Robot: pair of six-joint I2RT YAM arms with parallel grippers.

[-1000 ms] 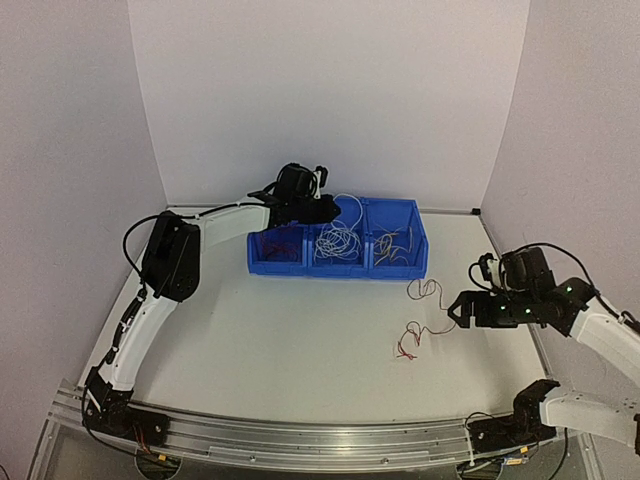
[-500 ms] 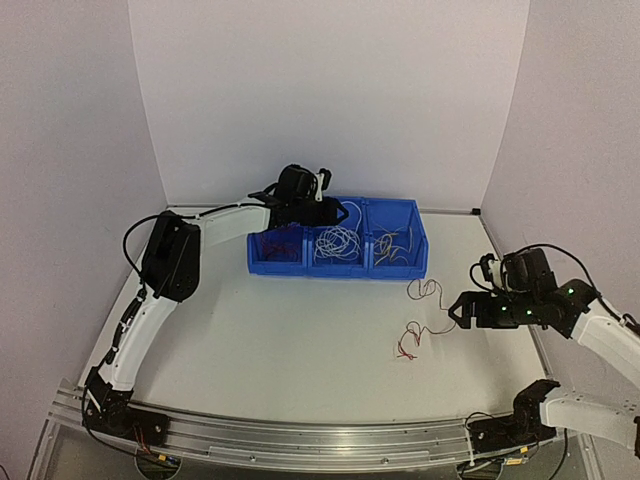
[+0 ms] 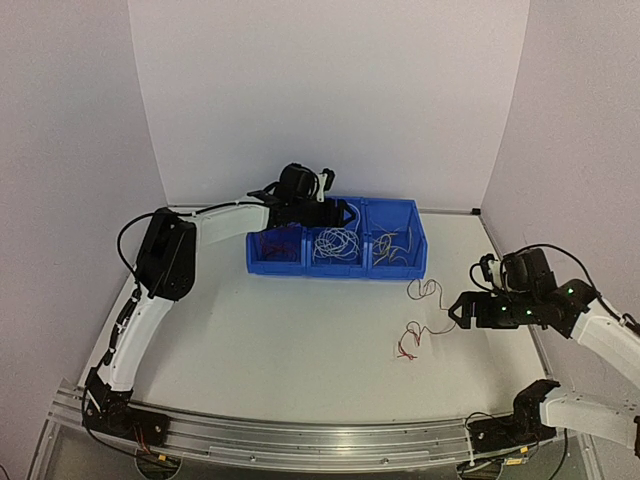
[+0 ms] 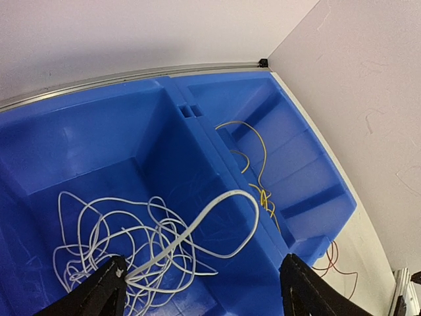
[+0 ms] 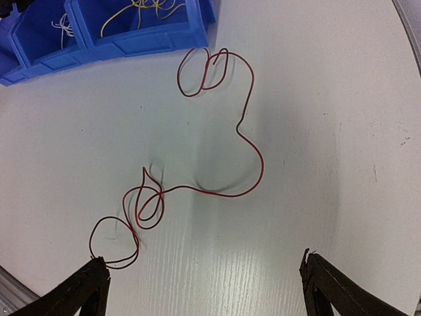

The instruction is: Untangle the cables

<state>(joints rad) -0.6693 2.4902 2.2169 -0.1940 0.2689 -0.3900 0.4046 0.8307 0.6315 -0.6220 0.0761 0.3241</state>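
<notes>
Blue plastic frames the scene: a three-compartment bin (image 3: 300,268) (image 4: 197,151) stands at the far side of the white table (image 3: 280,340) (image 5: 316,131), and the cables are sorted into it by colour. White cables (image 3: 335,243) (image 4: 118,237) lie heaped in the middle compartment, with one long loop draped up against the divider. Yellow-orange cables (image 3: 392,243) (image 4: 260,184) sit in the right compartment. A dark red tangle (image 3: 283,243) in the left compartment is shadowed and hard to make out from above, and the left wrist camera does not take it in.

The left gripper (image 3: 338,213) (image 4: 204,260) hangs over the middle compartment with its fingers spread wide. Only their tips show at the bottom of the wrist view. A white strand runs close to the left fingertip, but whether they touch cannot be told.

One red cable (image 3: 415,325) (image 5: 217,158) lies loose on the table in front of the bin's right end, curled into small loops at both ends. The right gripper (image 3: 458,310) (image 5: 203,257) is held just right of it, fingers fully apart and holding nothing. The right arm's forearm is cut off by the frame edge in the overhead view.
</notes>
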